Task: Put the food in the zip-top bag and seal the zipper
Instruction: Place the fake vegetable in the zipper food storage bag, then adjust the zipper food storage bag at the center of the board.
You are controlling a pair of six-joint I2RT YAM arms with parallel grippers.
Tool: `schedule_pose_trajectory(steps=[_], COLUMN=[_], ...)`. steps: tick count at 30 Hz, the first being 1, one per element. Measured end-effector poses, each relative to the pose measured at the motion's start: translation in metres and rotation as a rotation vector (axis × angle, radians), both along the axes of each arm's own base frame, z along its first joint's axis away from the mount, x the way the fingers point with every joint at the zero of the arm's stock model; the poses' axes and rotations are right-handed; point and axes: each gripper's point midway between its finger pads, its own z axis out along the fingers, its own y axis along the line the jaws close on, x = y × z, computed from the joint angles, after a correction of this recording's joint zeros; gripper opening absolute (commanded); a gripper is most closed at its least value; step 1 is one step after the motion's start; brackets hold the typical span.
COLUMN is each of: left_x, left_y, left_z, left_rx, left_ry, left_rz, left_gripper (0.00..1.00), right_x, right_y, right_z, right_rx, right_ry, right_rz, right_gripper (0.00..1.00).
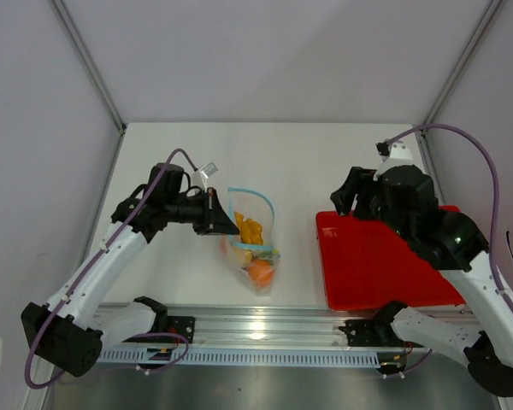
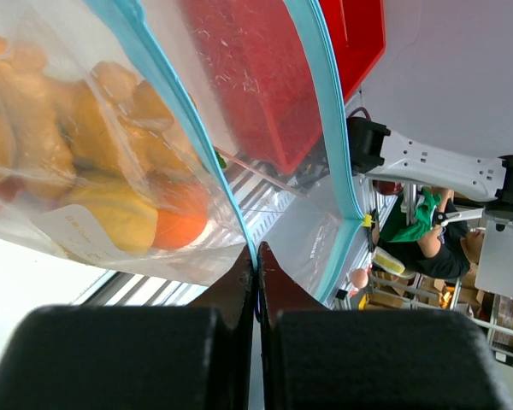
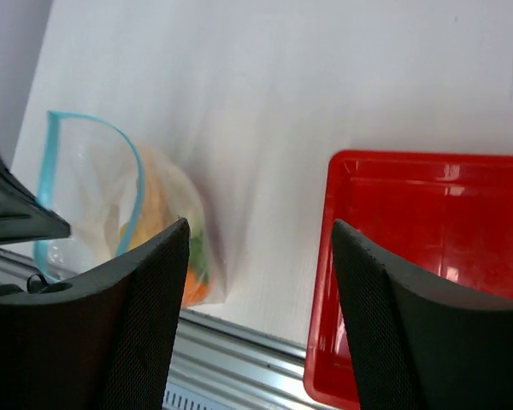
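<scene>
1. White counter (image 1: 179, 162) fills the middle of the top view, with a metal rail (image 1: 265, 329) along its near edge at the bottom of the frame and pale walls (image 1: 51, 128) on either side.
2. Just beyond the rail, at centre frame, is the zip-top bag (image 1: 252, 248). The food (image 1: 255, 256) is inside it, with an orange round fruit (image 1: 260, 272) at the near end and yellow pieces (image 1: 250, 229) farther up.
3. A red tray (image 1: 376, 265) lies right of centre, apart from the bag, with its near edge by the rail.
4. The left gripper (image 1: 227, 220) reaches in from the left of the bag. In the left wrist view its jaws are pressed together on the zipper (image 2: 167, 94), pinching the light-blue strip at one side of the mouth.
5. The zipper is unsealed: its two sides curve apart in an open loop at the bag's far end.
6. The right gripper (image 1: 349, 192) hovers over the tray's far left corner, right of centre and higher in the frame. In the right wrist view its fingers (image 3: 145, 282) stand wide apart with nothing between them.
</scene>
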Motion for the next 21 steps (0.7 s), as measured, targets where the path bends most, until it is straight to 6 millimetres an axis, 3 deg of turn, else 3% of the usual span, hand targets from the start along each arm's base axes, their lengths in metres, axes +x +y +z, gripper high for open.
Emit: schedule_pose_trajectory(steps=[3, 7, 10, 13, 16, 21], left_x=[0.001, 0.000, 0.001, 0.002, 0.000, -0.007], left_y=[0.000, 0.000, 0.001, 0.004, 0.009, 0.016], left_z=[0.001, 0.000, 0.001, 0.005, 0.016, 0.029], left_rx=[-0.002, -0.001, 0.003, 0.007, -0.004, -0.032], left_ry=[-0.004, -0.003, 0.001, -0.009, -0.037, -0.081], left_rz=[0.000, 0.001, 0.018, 0.059, 0.108, 0.164], left_gripper=[0.01, 0.01, 0.01, 0.01, 0.01, 0.01], right_x=[-0.001, -0.015, -0.052, -0.089, -0.107, -0.116], right_y=[0.005, 0.047, 0.090, 0.115, 0.122, 0.127], right_z=[-0.029, -0.062, -0.074, -0.086, -0.101, -0.117], right_rx=[-0.011, 0.003, -0.005, -0.010, 0.010, 0.041], right_ry=[0.083, 0.181, 0.174, 0.148, 0.125, 0.098], right_rz=[0.029, 0.214, 0.440, 0.620, 0.691, 0.724], right_gripper=[0.68, 0.68, 0.69, 0.69, 0.69, 0.68])
